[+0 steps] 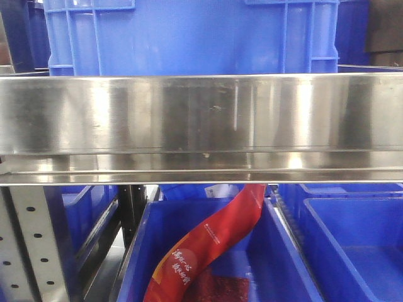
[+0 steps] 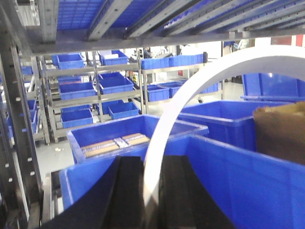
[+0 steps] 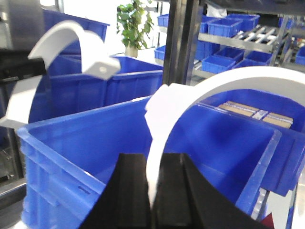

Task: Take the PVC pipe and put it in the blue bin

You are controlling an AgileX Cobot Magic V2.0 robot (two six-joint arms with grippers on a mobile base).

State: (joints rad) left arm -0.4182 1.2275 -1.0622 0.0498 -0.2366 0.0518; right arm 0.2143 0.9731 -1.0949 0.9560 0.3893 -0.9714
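Observation:
In the left wrist view my left gripper [image 2: 152, 161] is shut on a white curved PVC pipe [image 2: 190, 90], which arcs up and to the right above a blue bin [image 2: 228, 149]. In the right wrist view my right gripper [image 3: 155, 158] is shut on a second white curved PVC pipe [image 3: 214, 82], held over the open blue bin [image 3: 86, 113]. The first white curved pipe [image 3: 66, 37] shows at the upper left of that view, beside a dark arm part. Neither gripper nor pipe shows in the front view.
A steel shelf beam [image 1: 201, 119] fills the front view, with a blue crate [image 1: 189, 38] on it. Below, a red bag [image 1: 214, 245] hangs into a blue bin [image 1: 286, 251]. A bin with flat cardboard packs [image 2: 114, 142], a brown carton [image 2: 281, 133] and a shelf upright [image 3: 183, 43] stand nearby.

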